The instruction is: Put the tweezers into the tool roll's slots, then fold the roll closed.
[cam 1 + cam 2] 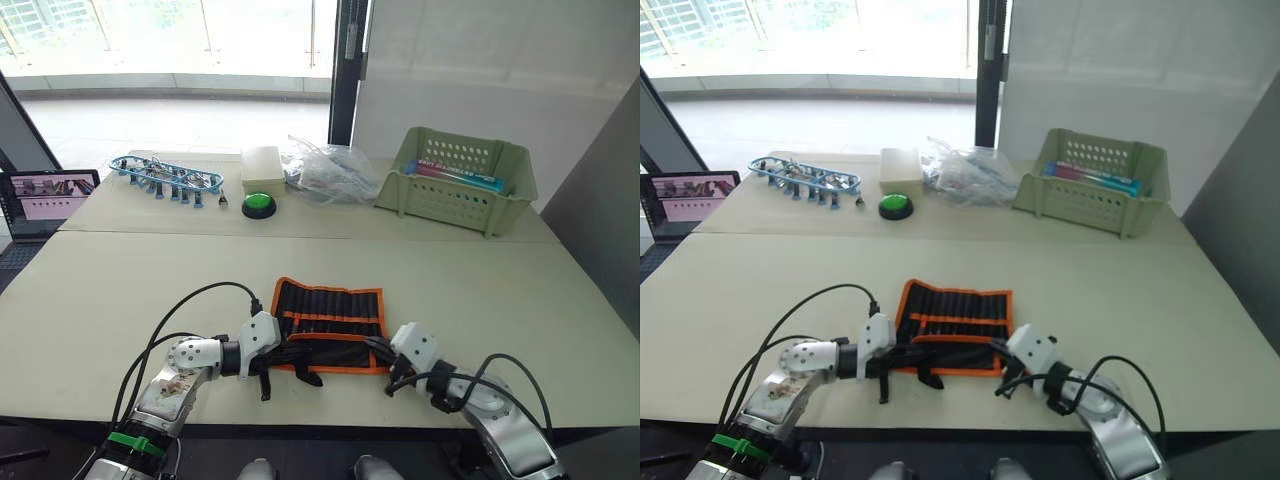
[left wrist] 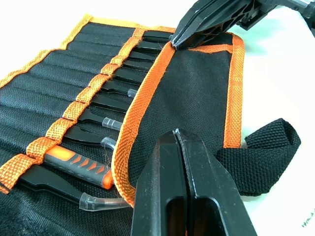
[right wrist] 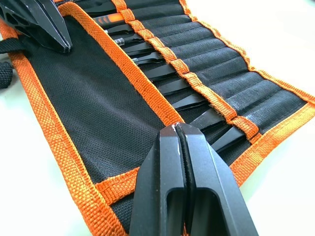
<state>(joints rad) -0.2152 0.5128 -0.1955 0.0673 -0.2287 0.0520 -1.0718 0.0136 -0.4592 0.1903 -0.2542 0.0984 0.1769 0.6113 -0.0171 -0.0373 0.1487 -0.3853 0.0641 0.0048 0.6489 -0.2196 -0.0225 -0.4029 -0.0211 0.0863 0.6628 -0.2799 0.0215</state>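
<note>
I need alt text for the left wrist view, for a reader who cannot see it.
The left gripper, shut, has its fingertips on the black fabric of the tool roll flap, and the right gripper pinches the flap's orange edge farther along. Beyond lie dark tweezers in the slots.

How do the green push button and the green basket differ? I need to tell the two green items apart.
The green push button is small, round, solid and bright green on a black base; the green basket is large, rectangular, pale green, with perforated walls. The button stands near the middle of the far table; the basket stands at its right end and holds a pink and blue box. Both are plastic-looking.
</note>
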